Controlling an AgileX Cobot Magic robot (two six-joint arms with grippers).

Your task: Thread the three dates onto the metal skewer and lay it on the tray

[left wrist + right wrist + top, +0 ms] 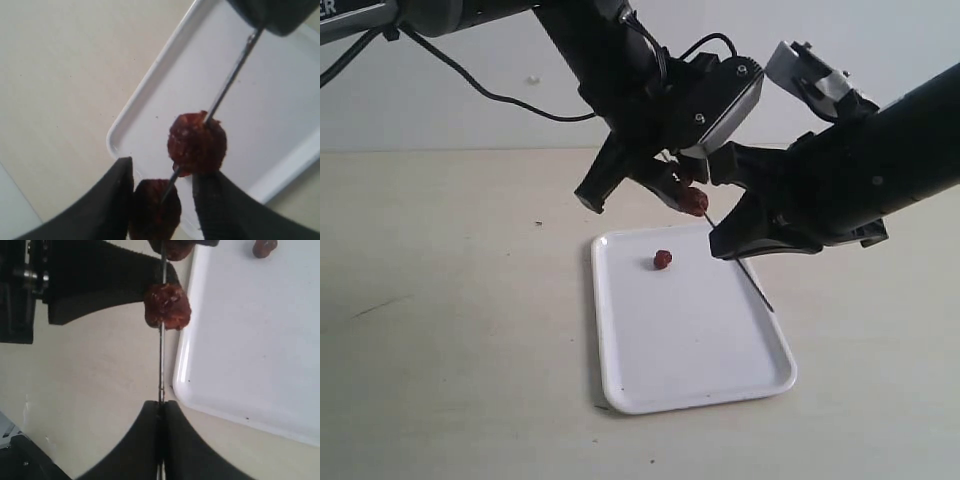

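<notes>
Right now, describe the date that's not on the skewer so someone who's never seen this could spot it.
Find the white tray on the beige table. Near its far edge in the exterior view lies a small, wrinkled, reddish-brown date. Unlike the two dates speared on the metal skewer above, it sits loose and alone on the tray.

The tray (700, 370) looks like white plastic, smooth and glossy, with a bright shine along its rim. The skewer (161, 360) is of thin grey metal, smooth and a little shiny. The dates (196, 144) have a wrinkled, rough skin with a faint gloss. The fingers (220, 210) of the left claw (162, 182) and those of the right claw (161, 407) look like black matt plastic, finely grained. The worktop (450, 330) is pale, smooth and matt.
</notes>
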